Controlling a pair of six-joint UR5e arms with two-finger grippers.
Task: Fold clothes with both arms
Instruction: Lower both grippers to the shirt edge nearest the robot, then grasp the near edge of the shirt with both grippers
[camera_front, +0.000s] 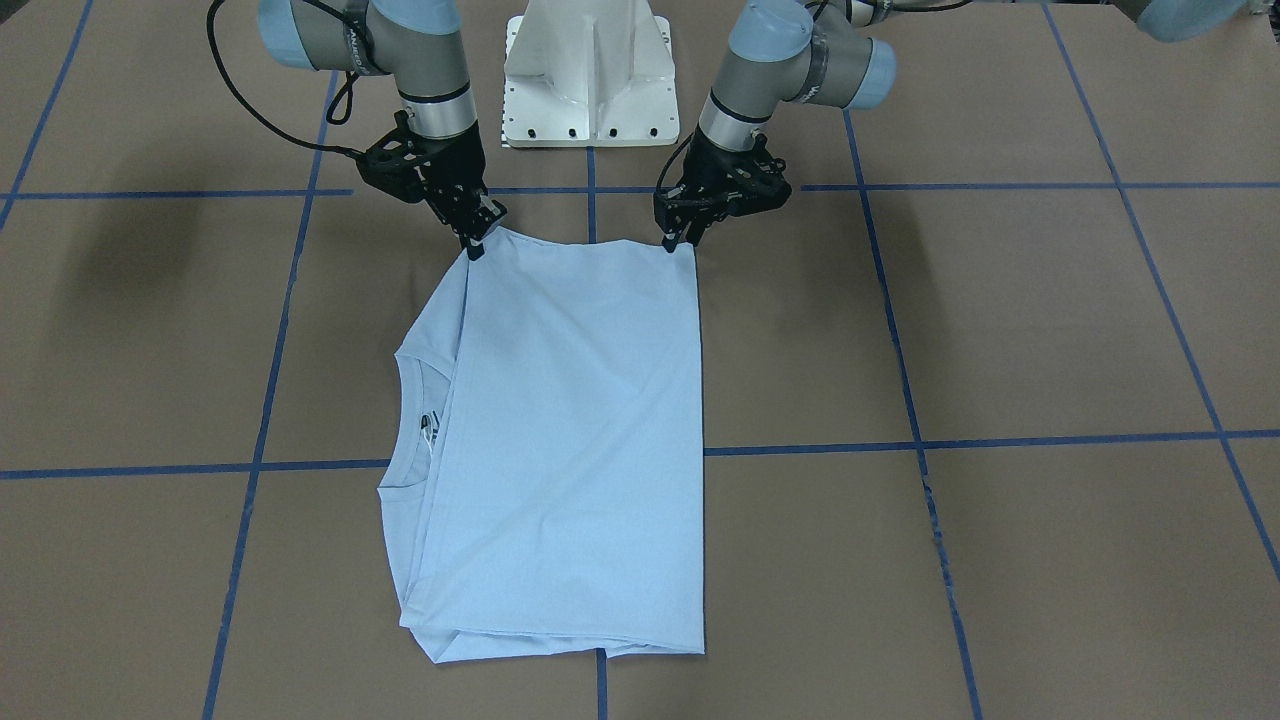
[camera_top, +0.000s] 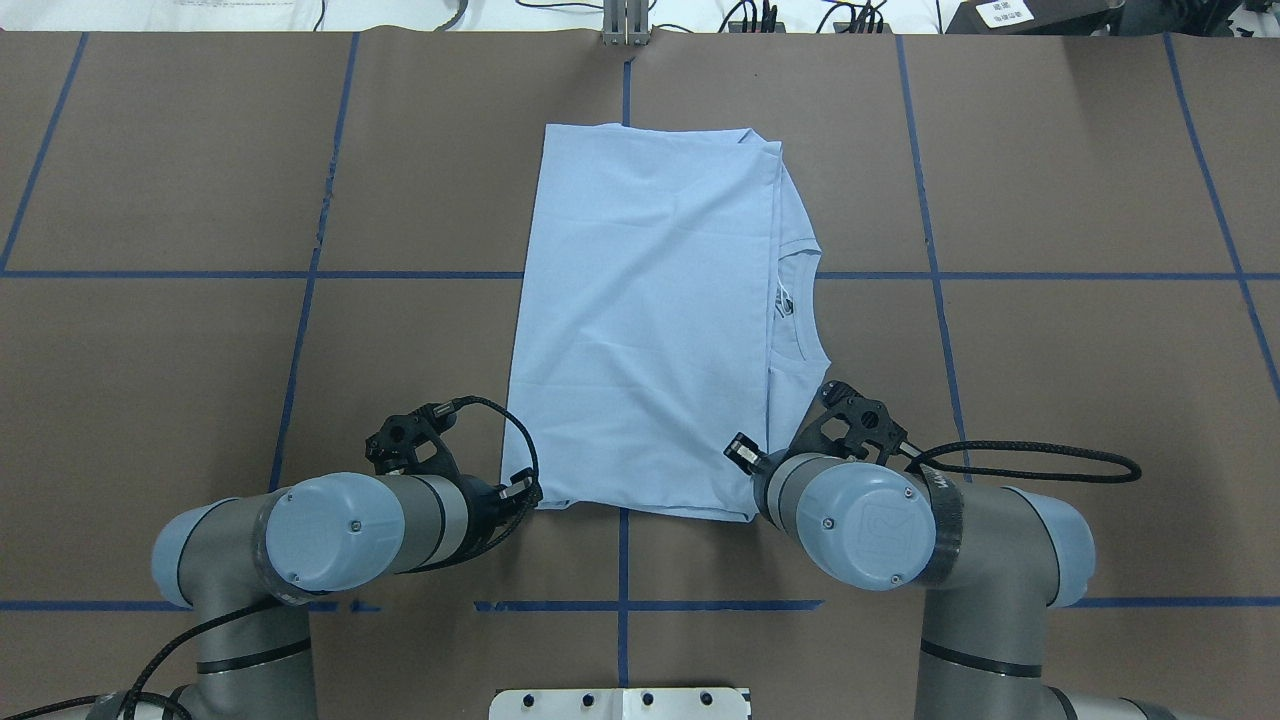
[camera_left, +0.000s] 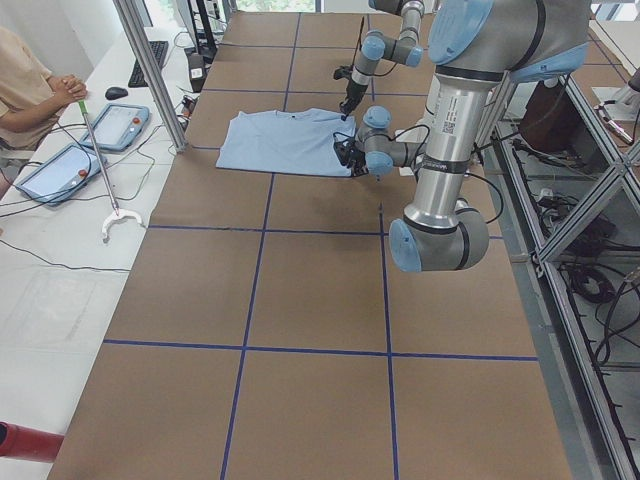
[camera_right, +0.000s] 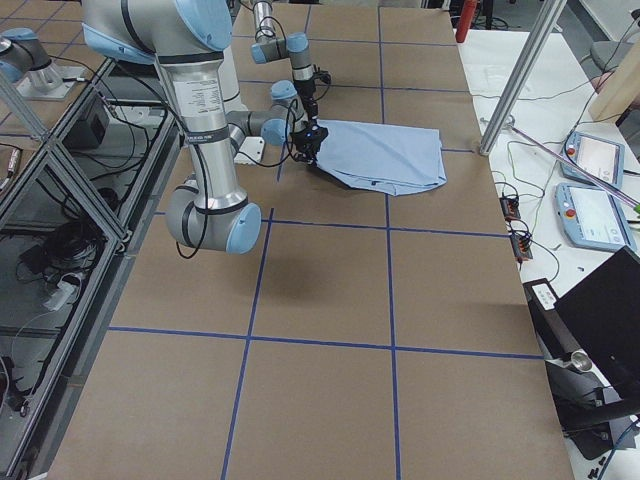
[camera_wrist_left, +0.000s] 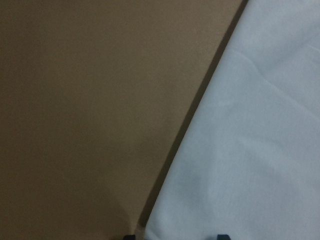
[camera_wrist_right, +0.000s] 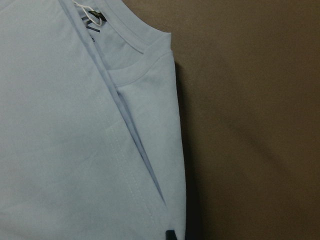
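Brown paper covers the table (camera_front: 1050, 320), matte and flat, ruled into large squares by blue tape lines (camera_front: 1000, 441). At its middle, just in front of the white pedestal base (camera_front: 590, 90), lies the light blue T-shirt (camera_front: 580, 430). It is folded into a tall rectangle, with its collar (camera_front: 405, 420) toward the robot's right and a broad smooth panel laid over most of the body.

The front-facing view shows both black grippers at the shirt's two corners nearest the robot. The left gripper (camera_front: 680, 240) tips down onto one corner. The right gripper (camera_front: 478, 240) is at the other, where the cloth rises slightly to meet it. Overhead, the pale blue joint caps of the left arm (camera_top: 330, 535) and right arm (camera_top: 900, 530) sit beside those contacts.

Only the wrist cameras come close. The left one shows two dark fingertips (camera_wrist_left: 222, 236) set apart with the shirt's edge running between them, so that claw stands parted. The right one shows a single dark tip (camera_wrist_right: 170, 235) at the shirt's edge (no second tip is in frame), and that claw is closed. That view also shows the ribbed collar, a stitched seam and the dark neck label (camera_wrist_right: 92, 22).

The knit is thin and softly creased, with layers bunched at the far edge. The left side view takes in a seated operator (camera_left: 30, 90) beside the table.
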